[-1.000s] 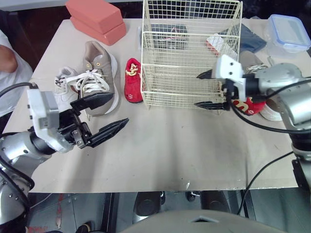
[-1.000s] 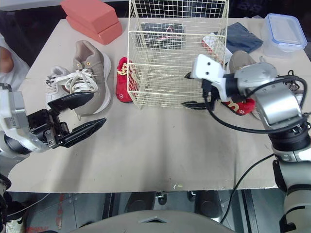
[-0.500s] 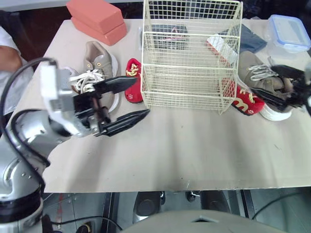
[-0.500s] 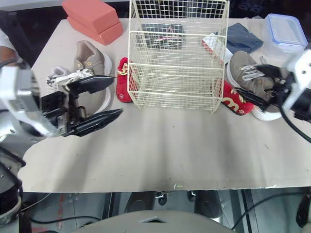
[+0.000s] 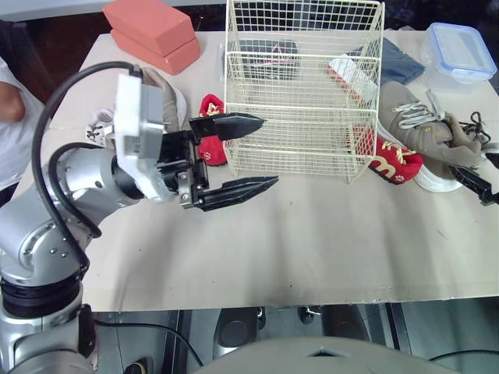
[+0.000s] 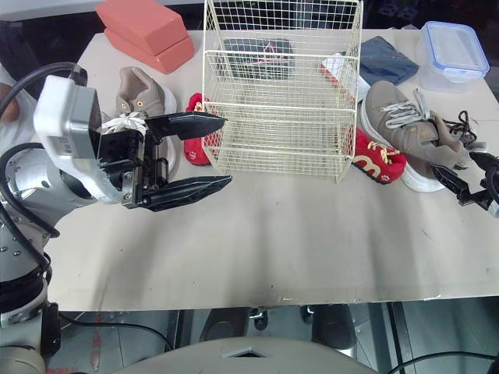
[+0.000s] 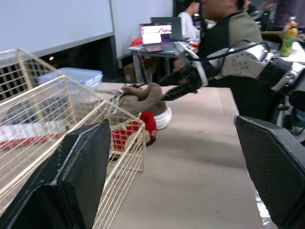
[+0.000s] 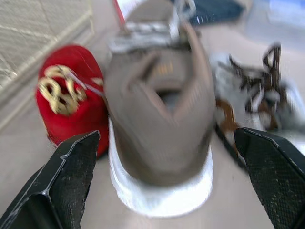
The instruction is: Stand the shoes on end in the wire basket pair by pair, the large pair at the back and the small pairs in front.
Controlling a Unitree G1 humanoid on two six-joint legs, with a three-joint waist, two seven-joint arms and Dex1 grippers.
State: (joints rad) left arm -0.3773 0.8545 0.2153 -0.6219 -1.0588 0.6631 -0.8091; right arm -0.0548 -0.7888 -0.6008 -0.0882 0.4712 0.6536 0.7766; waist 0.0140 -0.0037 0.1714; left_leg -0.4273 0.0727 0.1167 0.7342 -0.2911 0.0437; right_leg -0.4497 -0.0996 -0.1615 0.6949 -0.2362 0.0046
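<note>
- Right gripper (image 8: pixel 167 137) gapes, empty, facing the tan shoe's (image 8: pixel 159 119) heel, right of the basket (image 5: pixel 300 144).
- Left gripper (image 5: pixel 267 150) is spread, empty, at the basket's front-left corner.
- The shoe is likely light, with a soft upper and stiff sole; pinch the heel collar.
- The red shoe (image 8: pixel 71 102) touching it bears gold marks, unreadable.

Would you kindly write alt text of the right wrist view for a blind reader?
The open right pincer faces the heel of a taupe sneaker with a white sole. A small red shoe with gold stitching lies beside it, next to the cream wire basket; a white shoe with dark laces lies on the sneaker's other side.
</note>
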